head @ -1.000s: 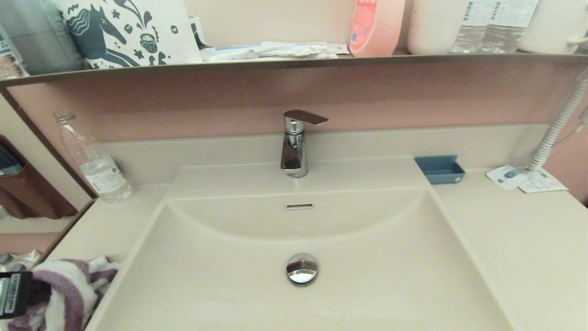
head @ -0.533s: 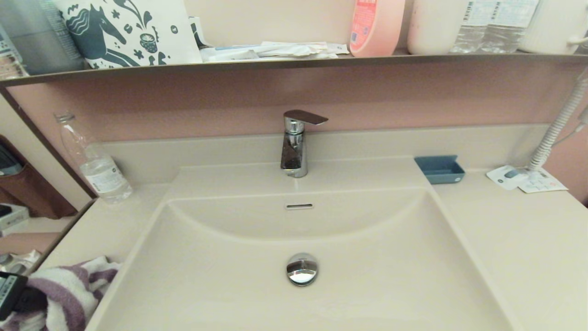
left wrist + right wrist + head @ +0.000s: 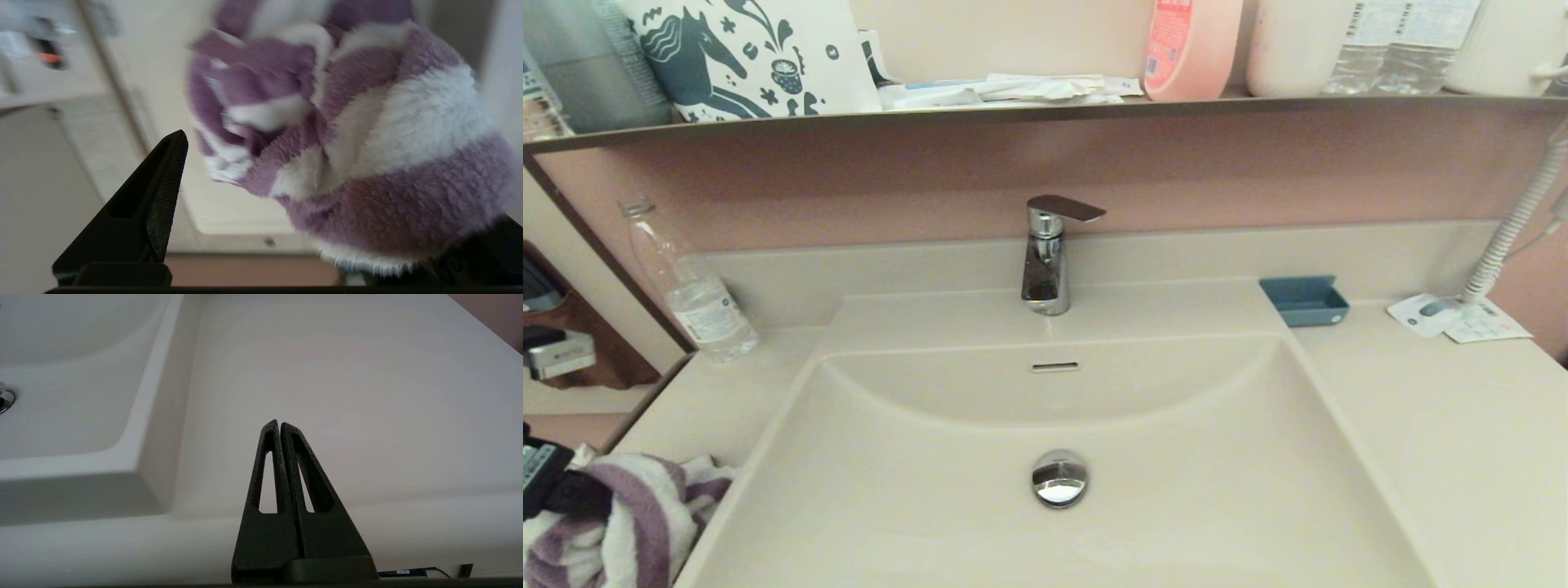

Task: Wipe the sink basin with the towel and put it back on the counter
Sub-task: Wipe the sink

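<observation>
- The towel (image 3: 621, 523), fluffy w/ purple and white stripes, lies bunched on the counter (image 3: 1437, 425) at the near left corner, just left of the sink basin (image 3: 1176, 457) rim.
- The left gripper (image 3: 327, 196) is right at the towel. In the left wrist view its fingers are spread wide: one finger (image 3: 151, 196) stands clear of the cloth, the other is mostly hidden under the fluffy bundle. The towel sits between them but is not pinched; I judge it as released.
- In the head view only a dark part of the left arm shows at the near left edge, touching the towel.
- The basin has nothing inside it; drain plug (image 3: 1059, 478) in the middle, overflow slot (image 3: 1054, 367) on the far wall, chrome tap (image 3: 1045, 257) behind. If it is wet or wiped I cannot tell.
- Progress, my judgement: towel is on the counter and basin is free, so wiping and putting back look done. Left over is probably only pulling the left arm away w/o dragging the cloth.
- The right gripper (image 3: 280, 428) is parked over the right part of the counter, near the front edge, fingers pressed together, holding nothing.
- Farther out: water bottle (image 3: 690, 286) at far left, blue soap dish (image 3: 1305, 300) at far right of the basin, coiled cord (image 3: 1515, 220) and paper cards (image 3: 1458, 318) on the far right.
</observation>
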